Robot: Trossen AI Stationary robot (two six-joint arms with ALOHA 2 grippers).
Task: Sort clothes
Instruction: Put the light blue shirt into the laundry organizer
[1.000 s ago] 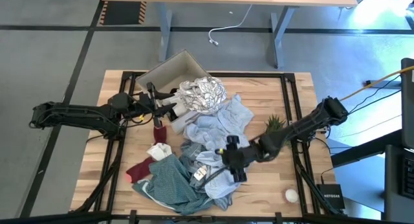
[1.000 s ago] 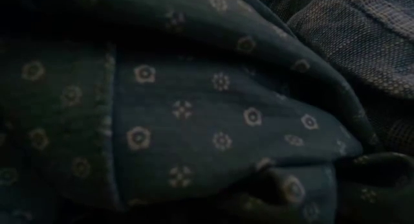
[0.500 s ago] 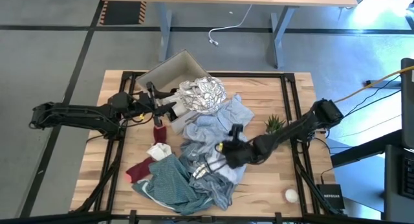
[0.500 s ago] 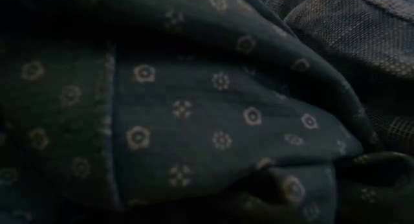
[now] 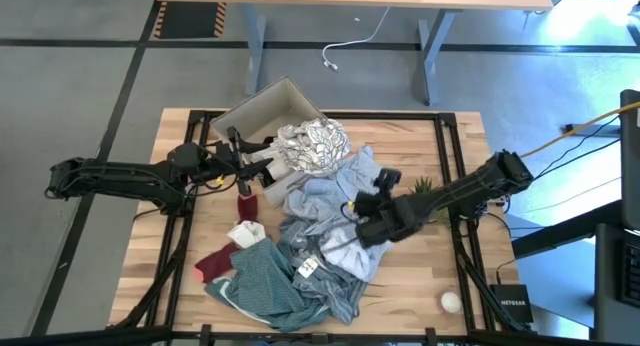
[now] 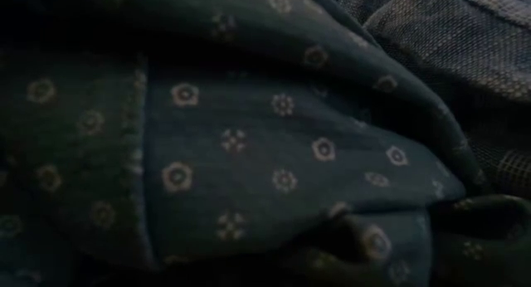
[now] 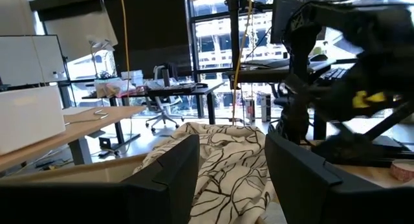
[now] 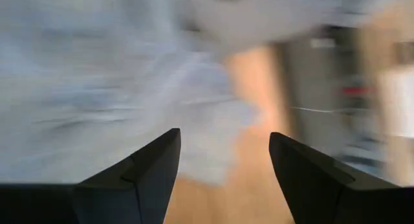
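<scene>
Looking from the near edge of the table [image 5: 420, 286], we see a teal garment [image 5: 262, 291] lying closest, with a dark red sock [image 5: 212, 260] and a small white piece [image 5: 246, 232] beside it. A white roll of tape sits alone at the near right corner. Mid-table lies the light blue heap [image 5: 330, 201]; our right gripper [image 5: 352, 226] hovers over it, fingers [image 8: 139, 175] spread, grasping nothing. Farther back, our left gripper [image 5: 268, 160] waits released, facing the white patterned cloth [image 7: 220, 156] that rests at the box [image 5: 255, 111]. Up close, the low view is filled by dark flowered fabric [image 6: 249, 154].
</scene>
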